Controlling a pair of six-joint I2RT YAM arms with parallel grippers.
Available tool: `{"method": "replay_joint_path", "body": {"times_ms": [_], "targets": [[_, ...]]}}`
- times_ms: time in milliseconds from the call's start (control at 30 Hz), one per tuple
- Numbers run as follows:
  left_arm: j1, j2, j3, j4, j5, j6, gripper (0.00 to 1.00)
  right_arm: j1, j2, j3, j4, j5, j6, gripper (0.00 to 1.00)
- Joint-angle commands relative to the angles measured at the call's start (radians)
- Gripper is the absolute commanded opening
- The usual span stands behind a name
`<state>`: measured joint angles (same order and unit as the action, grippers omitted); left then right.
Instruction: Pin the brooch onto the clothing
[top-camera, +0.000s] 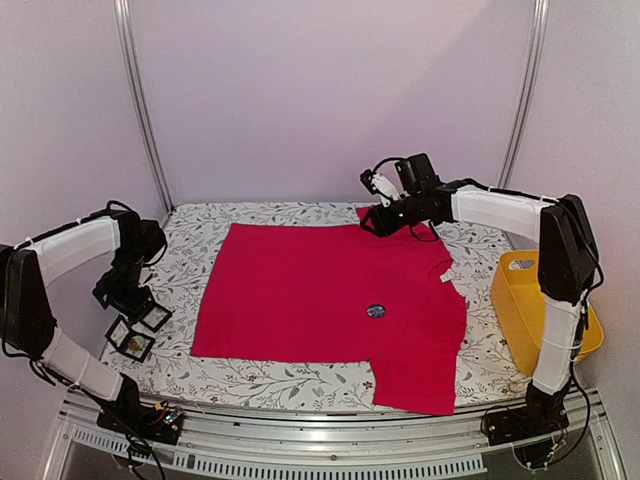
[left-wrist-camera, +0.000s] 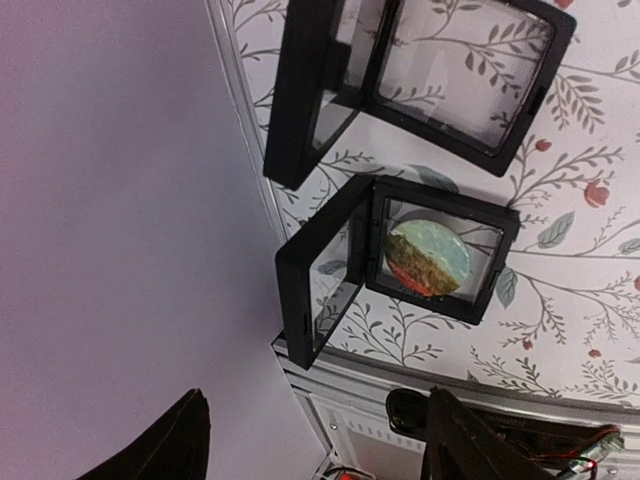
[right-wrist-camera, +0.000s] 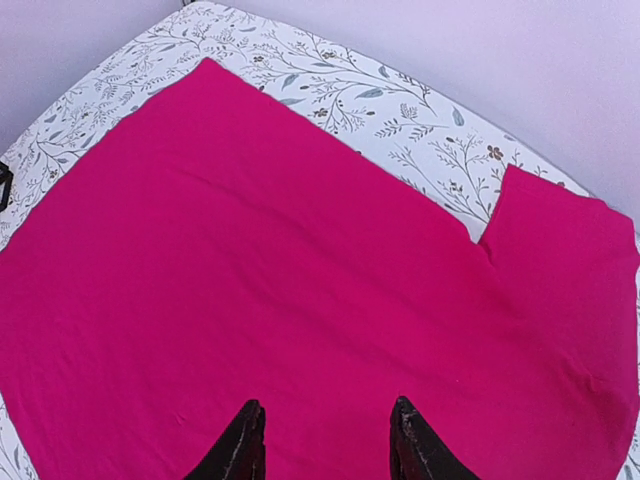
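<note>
So we see both jaws spread: left gripper (left-wrist-camera: 316, 425) by open cases (left-wrist-camera: 296, 300), right gripper (right-wrist-camera: 325, 428) over shirt (right-wrist-camera: 280, 290), brooch (top-camera: 376, 311) on shirt.

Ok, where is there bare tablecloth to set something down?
Free: the tablecloth strip behind the red T-shirt along the far edge, and the near strip in front of it, left of the sleeve. Crowded: the near-left corner, where two black display boxes sit by the left tool, and the narrow gap by the yellow bin.
</note>
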<state>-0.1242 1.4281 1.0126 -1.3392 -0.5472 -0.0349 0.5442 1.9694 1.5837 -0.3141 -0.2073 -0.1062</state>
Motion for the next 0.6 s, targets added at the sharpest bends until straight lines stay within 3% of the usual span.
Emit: {"method": "replay_joint_path", "body": {"times_ms": [0,267,567], "targets": [[0.046,0.032,-0.002,0.057,0.034,0.023,0.74,0.039,0.049,0.091,-0.104,0.055,-0.066,0.41],[0.153,0.066,0.006,0.075,0.089,0.033,0.72,0.071,0.048,0.115,-0.111,0.044,-0.158,0.42],[0.181,0.1,-0.041,0.091,0.158,0.069,0.71,0.071,-0.02,0.028,-0.053,0.051,-0.223,0.43]]}}
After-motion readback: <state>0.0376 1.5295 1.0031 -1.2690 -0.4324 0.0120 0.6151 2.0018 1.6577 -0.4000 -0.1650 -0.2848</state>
